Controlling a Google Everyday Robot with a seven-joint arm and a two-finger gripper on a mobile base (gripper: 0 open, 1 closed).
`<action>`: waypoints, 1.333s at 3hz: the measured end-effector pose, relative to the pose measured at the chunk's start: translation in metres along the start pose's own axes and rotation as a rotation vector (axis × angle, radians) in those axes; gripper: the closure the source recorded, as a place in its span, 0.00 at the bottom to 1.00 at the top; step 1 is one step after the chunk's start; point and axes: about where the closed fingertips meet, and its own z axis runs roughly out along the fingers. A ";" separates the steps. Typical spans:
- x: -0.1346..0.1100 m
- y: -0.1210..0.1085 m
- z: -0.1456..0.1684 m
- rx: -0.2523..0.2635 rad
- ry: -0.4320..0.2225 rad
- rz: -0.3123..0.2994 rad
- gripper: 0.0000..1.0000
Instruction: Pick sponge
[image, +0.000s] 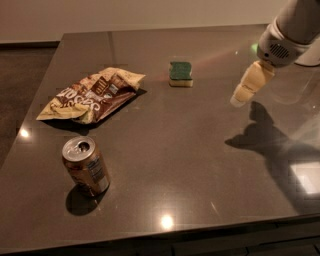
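Note:
The sponge (180, 73), dark green on top with a pale yellow base, lies flat on the dark table (190, 150) toward the back middle. My gripper (241, 97) hangs above the table at the right, on a white arm coming in from the upper right. Its cream-yellow tips point down and to the left. It is well to the right of the sponge, a little nearer the front, and touches nothing.
A crumpled brown and yellow chip bag (90, 95) lies at the left. An opened soda can (86, 166) stands upright at the front left. The table's front edge runs along the bottom; its left edge borders dark floor.

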 end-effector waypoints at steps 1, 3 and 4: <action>-0.028 -0.016 0.035 -0.022 -0.031 0.044 0.00; -0.077 -0.031 0.090 -0.075 -0.090 0.100 0.00; -0.098 -0.036 0.107 -0.092 -0.110 0.123 0.00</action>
